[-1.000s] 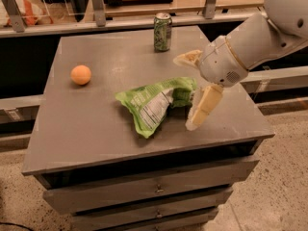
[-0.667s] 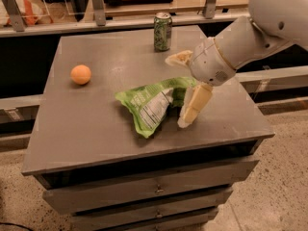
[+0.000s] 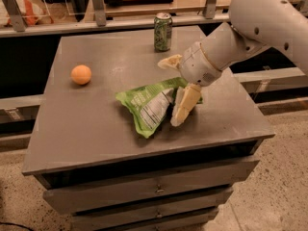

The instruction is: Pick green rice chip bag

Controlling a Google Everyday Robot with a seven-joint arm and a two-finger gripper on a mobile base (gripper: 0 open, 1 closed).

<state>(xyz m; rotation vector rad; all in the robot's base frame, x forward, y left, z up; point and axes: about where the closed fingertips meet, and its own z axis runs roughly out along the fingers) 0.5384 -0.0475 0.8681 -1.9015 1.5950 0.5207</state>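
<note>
The green rice chip bag (image 3: 144, 104) lies crumpled on the grey cabinet top (image 3: 96, 124), its white label panel facing up. My gripper (image 3: 169, 93) comes in from the right on a white arm and hovers at the bag's right end. It is open: one cream finger (image 3: 168, 61) sits behind the bag and the other finger (image 3: 185, 105) is in front, over the bag's right edge. The bag rests on the surface between them.
An upright green drink can (image 3: 163, 31) stands at the back of the top. A small orange ball (image 3: 81, 74) sits at the left. Drawers run below the front edge (image 3: 154, 189). A railing and shelf lie behind the cabinet.
My gripper has moved left and slightly down, closing in on the bag's right end. The bag, can and ball have not moved.
</note>
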